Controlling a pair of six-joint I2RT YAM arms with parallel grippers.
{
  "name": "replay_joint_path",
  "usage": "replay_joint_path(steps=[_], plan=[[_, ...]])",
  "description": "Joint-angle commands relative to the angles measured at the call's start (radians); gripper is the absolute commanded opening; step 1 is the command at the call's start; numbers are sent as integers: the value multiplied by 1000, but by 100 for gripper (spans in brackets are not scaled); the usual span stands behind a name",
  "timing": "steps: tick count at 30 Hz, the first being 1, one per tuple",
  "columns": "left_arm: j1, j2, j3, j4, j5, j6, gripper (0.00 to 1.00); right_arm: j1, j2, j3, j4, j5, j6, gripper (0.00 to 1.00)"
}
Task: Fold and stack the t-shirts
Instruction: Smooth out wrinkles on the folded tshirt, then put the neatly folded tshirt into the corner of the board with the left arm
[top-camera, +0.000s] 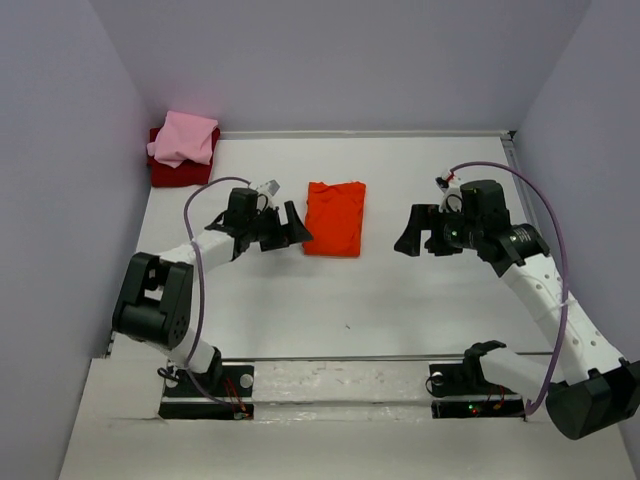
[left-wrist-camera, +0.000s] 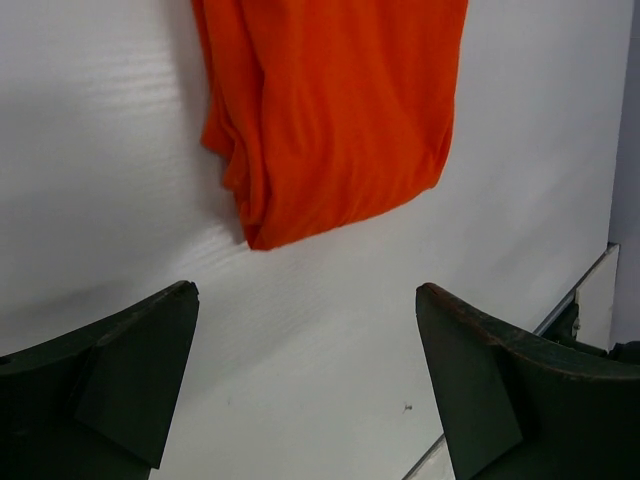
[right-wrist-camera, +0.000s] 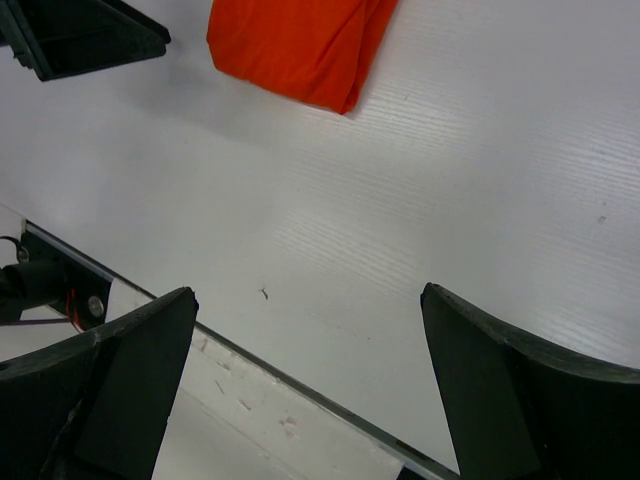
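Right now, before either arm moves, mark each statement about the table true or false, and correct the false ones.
1. The left fingers and the right fingers both stand open. True.
2. The orange-red t-shirt lies folded on the table. True.
3. The left fingers grip the orange-red t-shirt. False: they are apart from it and hold nothing.
4. The pink t-shirt lies on the dark red t-shirt in the far left corner. True.
5. All three t-shirts form one stack. False: the orange-red one lies alone mid-table.
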Motion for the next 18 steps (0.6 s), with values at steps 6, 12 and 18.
replay_joint_path(steps=[6,12,18], plan=[[11,205,196,146,102,2,99,5,11,53,11,-6,-38,100],[11,277,259,82,40,31,99,5,19,50,20,-14,-36,100],[13,340,307,48,24,51,96,5,28,50,26,-12,-35,100]])
